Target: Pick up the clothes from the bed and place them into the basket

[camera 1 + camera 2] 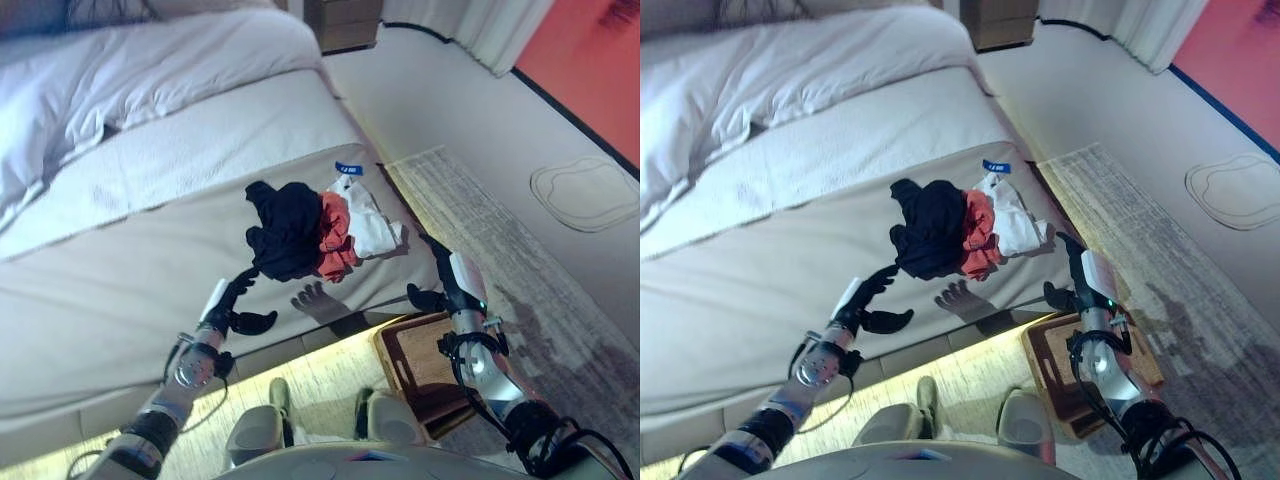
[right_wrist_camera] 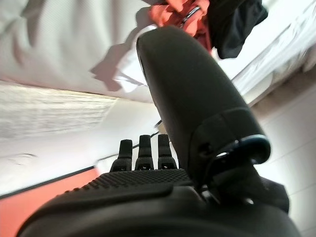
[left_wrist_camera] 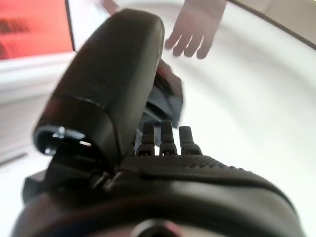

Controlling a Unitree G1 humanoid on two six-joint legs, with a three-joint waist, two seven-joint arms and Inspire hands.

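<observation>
1. My left hand [image 1: 235, 305] hangs over the near part of the bed [image 1: 120, 280], fingers loose and spread, thumb out to the side, holding nothing. It is near the dark edge of the clothes but apart from them.
2. The clothes [image 1: 315, 230] lie in one heap on the bed close to its near edge: a black garment [image 1: 285, 228] on the left of the heap, a red one [image 1: 337, 240] in the middle, a white one [image 1: 372, 222] on the right. All three touch or overlap. None is lifted.
3. My right hand [image 1: 1070, 275] is up at the corner of the bed, just beside the white garment, fingers extended and empty.
4. Below my right arm, on the floor by the bed, stands a brown wooden thing [image 1: 425, 365] with a handle slot. I take it for the basket, though I cannot see inside it.
5. By my judgement nothing is done yet: every garment is on the bed, both hands are free. The grasp, the carry and the drop into the basket all remain.
</observation>
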